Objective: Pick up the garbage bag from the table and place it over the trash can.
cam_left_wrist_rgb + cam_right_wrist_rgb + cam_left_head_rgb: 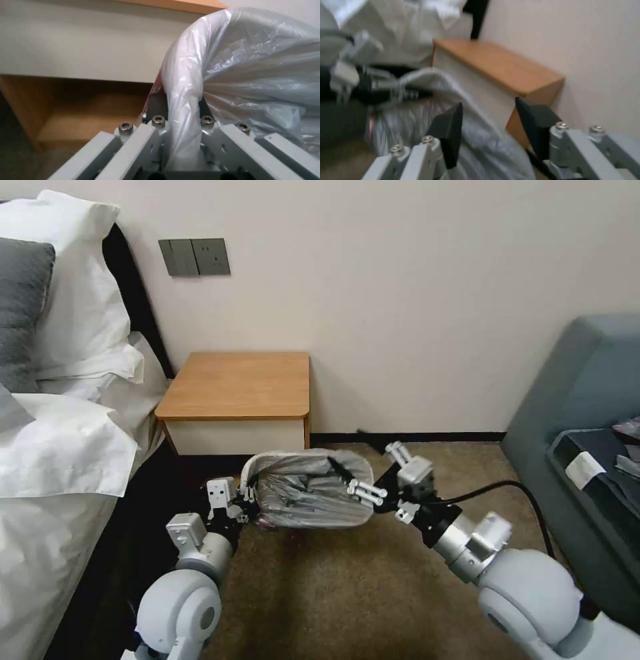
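Observation:
The trash can (319,522) is held up off the carpet in front of the table (237,383). The garbage bag (303,490) lines it, grey and crinkly, folded over the rolled rim. My left gripper (248,507) is at the bin's left rim. In the left wrist view, my left gripper (180,106) is shut on the bag-covered rim (186,75), one finger on each side. My right gripper (343,478) is at the right rim. Its black fingertips (448,127) stand open above the bag (476,150), with the table (500,65) behind.
A bed with white bedding (60,447) borders the left. A blue-grey sofa (580,393) stands at the right. A black cable (507,488) arcs off my right arm. Open carpet (347,593) lies between my arms in front of the bin.

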`<state>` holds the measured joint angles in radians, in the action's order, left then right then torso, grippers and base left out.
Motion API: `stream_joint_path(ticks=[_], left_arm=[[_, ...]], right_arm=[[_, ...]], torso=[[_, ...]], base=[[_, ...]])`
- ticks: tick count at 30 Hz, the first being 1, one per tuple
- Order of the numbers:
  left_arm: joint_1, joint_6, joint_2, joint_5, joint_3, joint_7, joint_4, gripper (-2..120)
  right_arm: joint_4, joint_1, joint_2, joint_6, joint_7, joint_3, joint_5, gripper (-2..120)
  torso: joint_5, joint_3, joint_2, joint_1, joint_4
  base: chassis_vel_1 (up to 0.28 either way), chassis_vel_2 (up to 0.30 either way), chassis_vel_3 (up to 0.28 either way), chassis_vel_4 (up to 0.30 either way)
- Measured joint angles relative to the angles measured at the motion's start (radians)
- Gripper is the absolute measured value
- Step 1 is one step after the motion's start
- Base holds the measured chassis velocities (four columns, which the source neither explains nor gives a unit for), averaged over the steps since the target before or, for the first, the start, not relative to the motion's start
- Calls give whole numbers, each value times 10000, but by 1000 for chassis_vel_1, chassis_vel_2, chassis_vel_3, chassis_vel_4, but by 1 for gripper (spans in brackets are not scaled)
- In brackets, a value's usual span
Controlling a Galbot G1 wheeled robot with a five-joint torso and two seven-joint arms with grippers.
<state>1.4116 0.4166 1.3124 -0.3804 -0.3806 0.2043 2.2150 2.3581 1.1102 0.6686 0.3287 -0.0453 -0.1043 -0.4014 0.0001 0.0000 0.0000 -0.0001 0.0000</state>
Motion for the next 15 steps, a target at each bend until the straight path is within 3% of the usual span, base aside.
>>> stream_joint_path(ticks=[5,12,15], left_arm=[[-137,-27,133,639,240,-44,-146,1],[-188,-55,256,1031,409,-72,-232,1],[-184,-55,264,1060,459,-72,-235,1]], right_arm=[[-812,-1700,-569,977,272,1823,-706,25],[-1915,-3566,-258,1514,350,3799,-924,0],[-2348,-4212,-37,1600,349,4434,-906,0]], torso=[[1,1,0,0,0],[0,1,0,0,0],[-1,1,0,1,1]], base=[[0,0,0,0],[0,0,0,0],[0,0,0,0]])
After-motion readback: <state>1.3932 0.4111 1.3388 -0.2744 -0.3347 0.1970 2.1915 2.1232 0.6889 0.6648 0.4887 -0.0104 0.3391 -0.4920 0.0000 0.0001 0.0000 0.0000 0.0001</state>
